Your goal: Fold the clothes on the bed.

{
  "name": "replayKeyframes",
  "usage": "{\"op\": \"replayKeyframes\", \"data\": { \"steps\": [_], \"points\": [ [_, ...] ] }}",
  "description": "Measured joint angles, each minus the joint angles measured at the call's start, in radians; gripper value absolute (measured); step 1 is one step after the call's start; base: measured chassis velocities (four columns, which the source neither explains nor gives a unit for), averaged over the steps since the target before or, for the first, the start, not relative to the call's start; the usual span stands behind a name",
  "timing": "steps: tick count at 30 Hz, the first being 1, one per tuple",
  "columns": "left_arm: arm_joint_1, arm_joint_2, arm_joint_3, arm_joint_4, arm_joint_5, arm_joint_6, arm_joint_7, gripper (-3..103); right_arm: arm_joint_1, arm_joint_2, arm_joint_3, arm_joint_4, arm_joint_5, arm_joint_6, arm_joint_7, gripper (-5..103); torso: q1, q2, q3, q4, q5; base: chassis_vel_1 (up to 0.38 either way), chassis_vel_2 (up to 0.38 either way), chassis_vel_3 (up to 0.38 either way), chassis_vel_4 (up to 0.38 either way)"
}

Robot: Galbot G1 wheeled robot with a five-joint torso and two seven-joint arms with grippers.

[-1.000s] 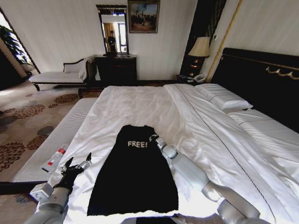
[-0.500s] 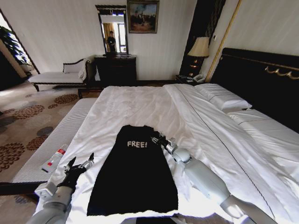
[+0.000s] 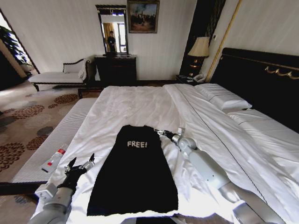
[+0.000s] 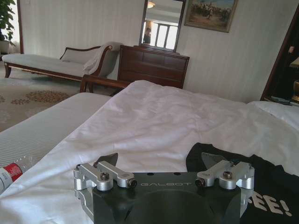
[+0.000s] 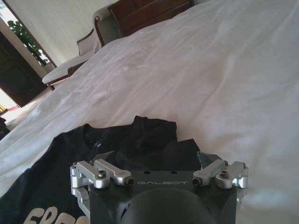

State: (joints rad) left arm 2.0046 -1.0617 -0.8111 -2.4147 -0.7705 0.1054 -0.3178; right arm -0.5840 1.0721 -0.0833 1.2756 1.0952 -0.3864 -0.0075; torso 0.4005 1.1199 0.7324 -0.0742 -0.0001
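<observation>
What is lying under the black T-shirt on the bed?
The black T-shirt lies flat on the bed's white sheet, which shows all around it. Whether anything else lies beneath it cannot be seen, because the cloth covers that part.

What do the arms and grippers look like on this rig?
Both arms have smooth light-grey shells with rounded joints. The left gripper and right gripper have black bodies with white "GALBOT" lettering, silver bolted finger linkages and dark fingers. No loose cables visible.

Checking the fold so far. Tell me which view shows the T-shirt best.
The head view: the whole T-shirt lies flat on the bed, lettering readable. The left wrist view catches one edge; the right wrist view its collar end.
</observation>
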Motion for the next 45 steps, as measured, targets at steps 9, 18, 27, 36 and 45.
{"op": "replayKeyframes", "data": {
  "steps": [9, 18, 27, 36, 45],
  "points": [
    [0.019, -0.009, -0.018, -0.008, 0.002, -0.001, 0.003, 100, 0.06, 0.044, -0.072, -0.144, -0.143, 0.083, -0.028, 77, 0.0, 0.0, 0.0, -0.0002, -0.0001, 0.0, 0.0, 0.0, 0.0],
    [0.014, -0.009, -0.013, -0.01, 0.004, -0.002, 0.002, 100, 0.082, 0.052, -0.083, -0.189, -0.147, 0.085, -0.037, 66, 0.0, 0.0, 0.0, -0.0001, 0.0, 0.0, 0.0, 0.0, 0.0],
    [0.015, -0.014, -0.016, -0.01, 0.002, -0.002, 0.003, 100, 0.092, 0.053, -0.098, -0.195, -0.144, 0.086, -0.045, 36, 0.0, 0.0, 0.0, -0.0001, -0.0001, 0.0, 0.0, 0.0, 0.0],
    [0.014, -0.015, -0.015, -0.007, 0.002, -0.004, 0.006, 100, 0.091, 0.037, -0.1, -0.184, -0.169, 0.099, -0.051, 4, 0.0, 0.0, 0.0, -0.0002, -0.0001, 0.0, 0.0, 0.0, 0.0],
    [0.008, -0.016, -0.008, -0.007, 0.002, -0.005, 0.006, 100, 0.068, 0.016, -0.066, -0.14, -0.198, 0.113, -0.024, 0, 0.0, 0.0, 0.0, -0.0001, 0.0, 0.0, 0.0, 0.0, 0.0]
  ]
}}
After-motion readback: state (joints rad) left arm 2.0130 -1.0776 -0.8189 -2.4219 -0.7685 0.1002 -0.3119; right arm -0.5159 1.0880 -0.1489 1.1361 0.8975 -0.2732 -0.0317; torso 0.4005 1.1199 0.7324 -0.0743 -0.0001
